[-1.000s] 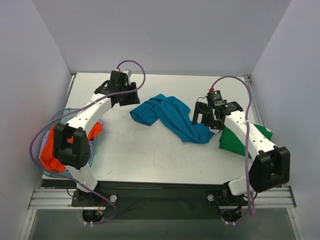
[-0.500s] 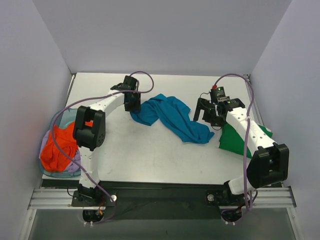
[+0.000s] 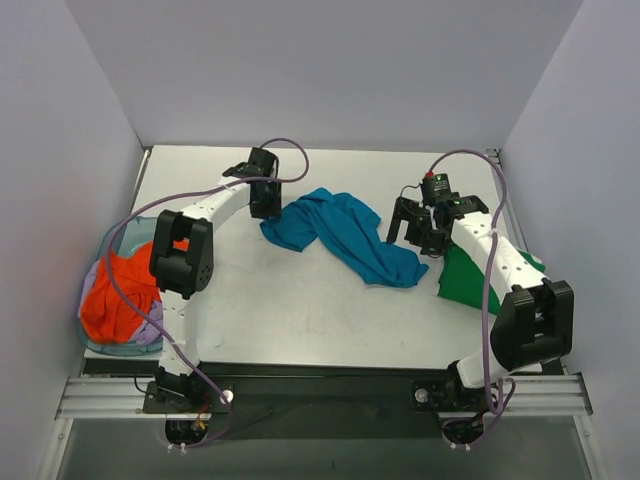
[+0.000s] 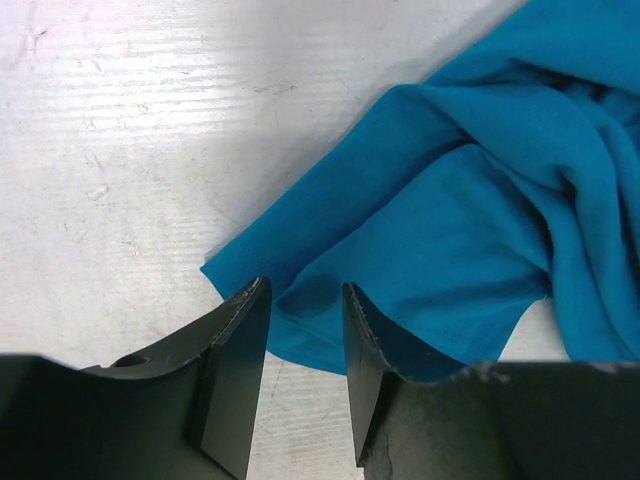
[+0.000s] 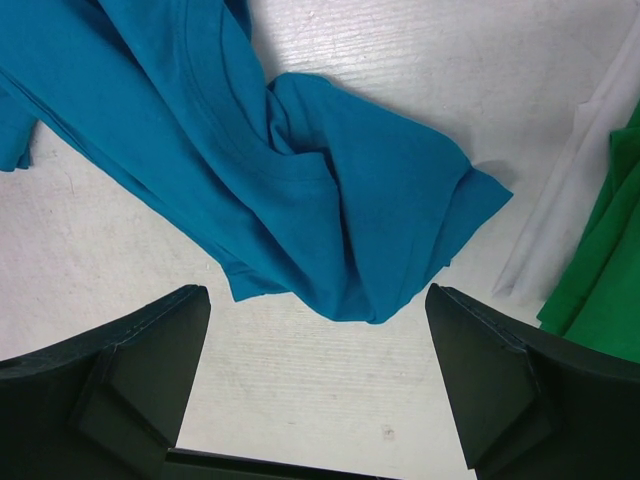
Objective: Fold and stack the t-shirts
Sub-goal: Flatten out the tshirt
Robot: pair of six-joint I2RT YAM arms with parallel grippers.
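A crumpled teal-blue t-shirt lies across the middle of the table. My left gripper is at its left end. In the left wrist view the left gripper has its jaws narrowed with a gap still between them, and the teal shirt's hem lies between the tips. My right gripper hangs wide open over the shirt's right end, holding nothing. A bright green t-shirt lies under the right arm. Orange and lavender t-shirts fill the basket.
The light blue plastic basket stands at the table's left edge. Grey walls close in the left, back and right sides. A pale strip borders the green cloth in the right wrist view. Purple cables loop off both arms.
The left arm's elbow has swung to the edge of the basket, and its gripper moved down to the teal shirt's left end with its jaws narrowing. The right gripper barely shifted.
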